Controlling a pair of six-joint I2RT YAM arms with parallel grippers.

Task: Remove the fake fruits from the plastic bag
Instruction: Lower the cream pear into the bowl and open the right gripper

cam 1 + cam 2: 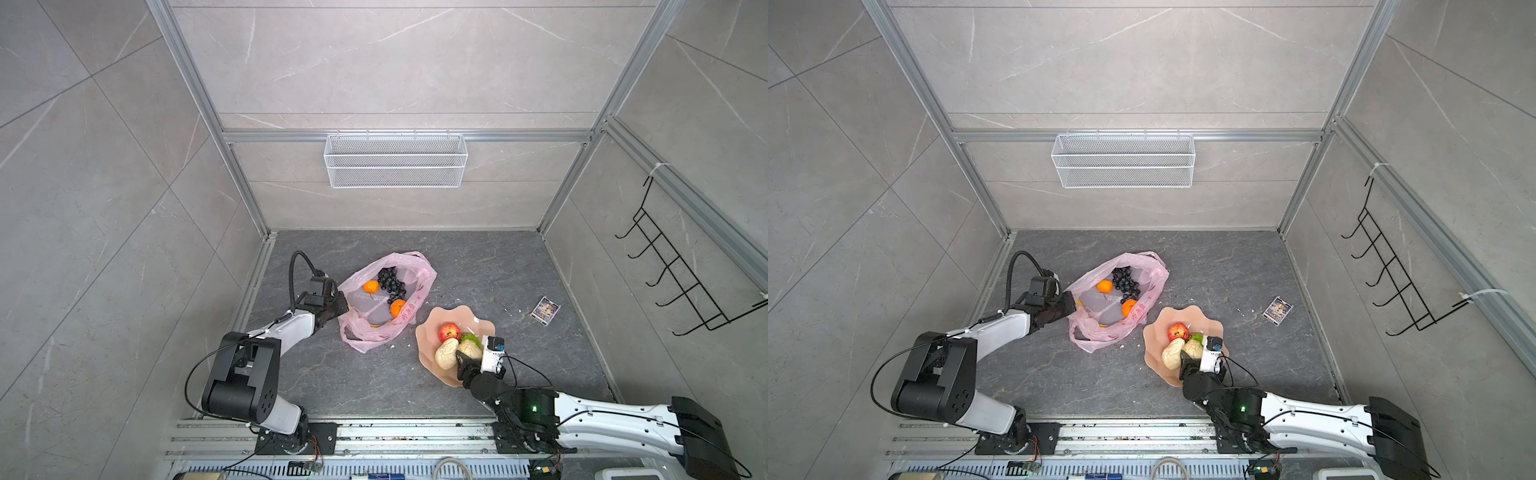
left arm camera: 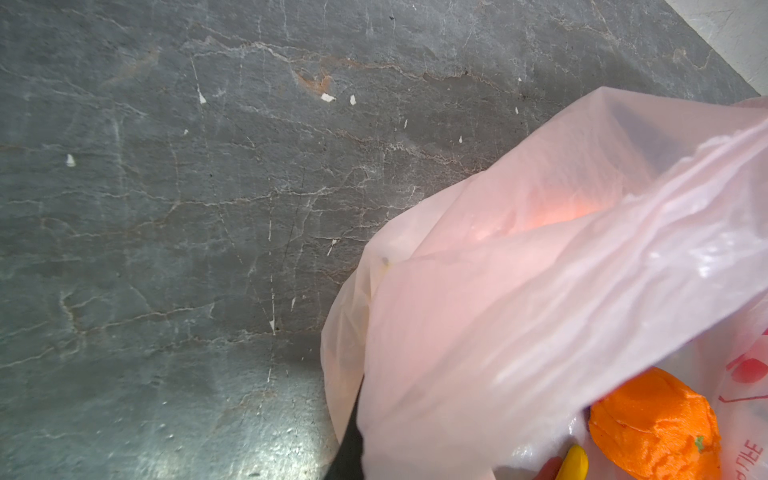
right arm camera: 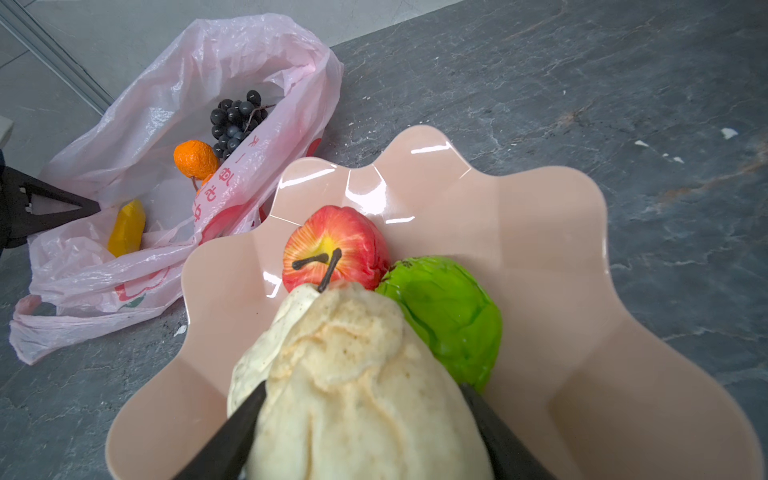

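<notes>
The plastic bag (image 1: 361, 332) (image 1: 1096, 334) lies open on the dark floor, holding a grape bunch (image 1: 390, 280), two oranges (image 1: 371, 286) (image 1: 397, 308) and a yellow banana (image 3: 126, 228). My left gripper (image 1: 343, 305) (image 2: 357, 449) is shut on the bag's left edge (image 2: 540, 311), next to an orange (image 2: 652, 424). My right gripper (image 1: 467, 353) (image 3: 361, 388) is shut on a beige lumpy fruit (image 3: 361, 415) over the peach dish (image 3: 582, 332). In the dish sit a red apple (image 3: 332, 245), a green fruit (image 3: 444, 311) and a second beige fruit (image 1: 446, 353).
A small printed card (image 1: 545, 308) lies on the floor right of the dish. A white wire basket (image 1: 395, 160) hangs on the back wall. On the right wall is a black hook rack (image 1: 681, 270). Metal rails run along the front edge.
</notes>
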